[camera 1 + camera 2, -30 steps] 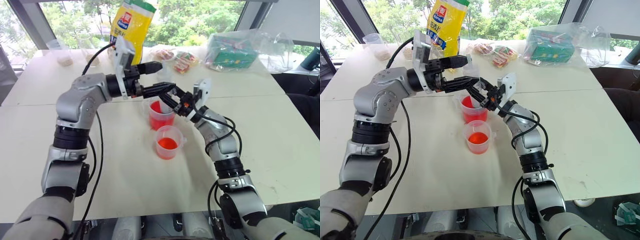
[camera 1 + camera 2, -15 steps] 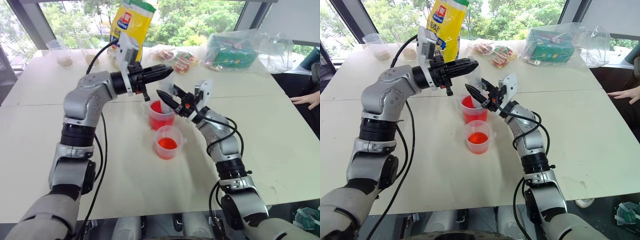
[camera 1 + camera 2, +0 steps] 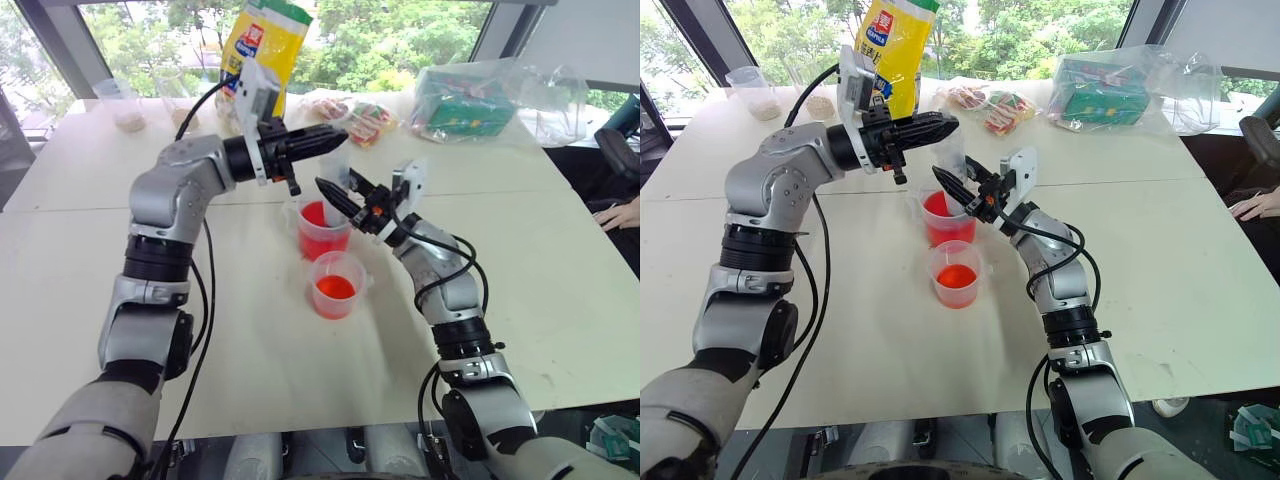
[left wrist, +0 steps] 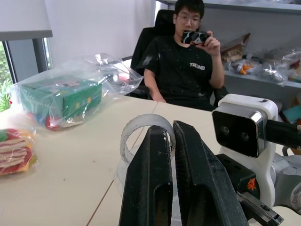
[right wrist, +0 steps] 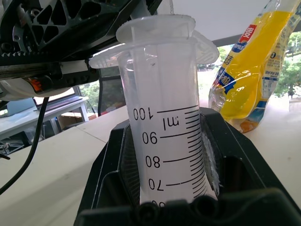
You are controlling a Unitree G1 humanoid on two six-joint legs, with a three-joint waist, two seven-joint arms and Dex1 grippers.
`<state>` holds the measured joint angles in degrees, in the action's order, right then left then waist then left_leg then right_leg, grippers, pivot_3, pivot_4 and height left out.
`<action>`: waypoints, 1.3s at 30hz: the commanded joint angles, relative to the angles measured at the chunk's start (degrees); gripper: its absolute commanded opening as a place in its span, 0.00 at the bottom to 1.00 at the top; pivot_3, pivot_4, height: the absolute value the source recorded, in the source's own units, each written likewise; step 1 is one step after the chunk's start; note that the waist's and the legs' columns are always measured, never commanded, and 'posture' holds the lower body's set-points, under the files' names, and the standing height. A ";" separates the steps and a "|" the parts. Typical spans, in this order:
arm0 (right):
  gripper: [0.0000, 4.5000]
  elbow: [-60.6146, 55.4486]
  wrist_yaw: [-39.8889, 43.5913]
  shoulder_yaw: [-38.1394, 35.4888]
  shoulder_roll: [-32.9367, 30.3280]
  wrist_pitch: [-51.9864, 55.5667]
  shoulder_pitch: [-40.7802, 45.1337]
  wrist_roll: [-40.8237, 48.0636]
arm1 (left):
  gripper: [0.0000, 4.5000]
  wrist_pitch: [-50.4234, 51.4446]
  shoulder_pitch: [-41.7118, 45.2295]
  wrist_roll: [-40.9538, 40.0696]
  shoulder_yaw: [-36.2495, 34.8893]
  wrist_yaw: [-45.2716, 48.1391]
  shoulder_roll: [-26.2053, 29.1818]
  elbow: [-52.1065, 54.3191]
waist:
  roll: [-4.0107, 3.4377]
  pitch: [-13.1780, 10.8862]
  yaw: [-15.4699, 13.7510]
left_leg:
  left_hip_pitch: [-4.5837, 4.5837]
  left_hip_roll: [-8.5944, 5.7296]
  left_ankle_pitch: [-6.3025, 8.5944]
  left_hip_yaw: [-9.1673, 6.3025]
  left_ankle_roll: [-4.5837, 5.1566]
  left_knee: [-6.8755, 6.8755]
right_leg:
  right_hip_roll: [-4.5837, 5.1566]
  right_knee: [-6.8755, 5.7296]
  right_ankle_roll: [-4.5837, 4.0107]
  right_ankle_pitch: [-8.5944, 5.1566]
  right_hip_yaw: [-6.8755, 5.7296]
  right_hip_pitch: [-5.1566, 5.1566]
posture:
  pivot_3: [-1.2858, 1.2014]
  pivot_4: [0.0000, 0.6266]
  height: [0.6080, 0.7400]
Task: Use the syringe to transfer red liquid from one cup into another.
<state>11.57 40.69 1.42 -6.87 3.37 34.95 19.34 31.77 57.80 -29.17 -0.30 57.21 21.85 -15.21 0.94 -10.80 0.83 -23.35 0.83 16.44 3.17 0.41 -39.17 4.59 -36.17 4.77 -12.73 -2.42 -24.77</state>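
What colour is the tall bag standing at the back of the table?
Bright yellow bag, seen best in the right wrist view.

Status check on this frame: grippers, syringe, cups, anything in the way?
Right gripper shut on syringe, upright over taller cup. Left gripper shut at plunger top. Smaller cup alongside, holds red liquid. Nothing obstructing.

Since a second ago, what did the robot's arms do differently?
The left gripper snapped shut and drew back from the right gripper, ending just above the syringe. The right gripper kept its hold on the syringe over the taller cup. Both cups stayed put.
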 commanded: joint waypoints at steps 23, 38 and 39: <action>0.31 -1.39 2.45 3.00 0.39 0.84 -0.39 -0.26 | 0.01 -5.53 6.55 -0.04 -4.98 -3.44 1.28 -0.57 | 0.00 0.00 0.00 | 0.00 0.00 0.00 0.00 0.00 0.00 | 0.00 0.00 0.00 0.00 0.00 0.00 | 0.52 0.24 1.00; 0.31 -1.66 2.66 3.00 0.41 1.13 -0.11 -0.14 | 0.01 -5.79 6.55 0.03 -5.11 -3.65 1.09 -0.46 | 0.00 0.00 0.02 | 0.00 0.00 0.00 0.00 0.00 0.00 | 0.00 0.00 0.00 0.00 0.00 0.00 | 0.52 0.24 1.00; 0.31 -1.61 2.68 2.99 0.41 1.11 -0.09 -0.15 | 0.01 -5.81 6.54 0.02 -5.10 -3.66 1.08 -0.46 | 0.00 0.00 0.02 | 0.00 0.00 0.00 0.00 0.00 0.00 | 0.00 0.00 0.00 0.00 0.00 0.00 | 0.52 0.24 1.00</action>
<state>11.55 40.53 1.25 -7.06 4.27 35.02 19.34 29.75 60.04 -29.17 -0.83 57.03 21.97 -17.27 0.94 -10.80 0.85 -23.35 0.83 16.44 3.17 0.41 -39.17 4.58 -36.17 4.77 -12.73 -2.42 -24.78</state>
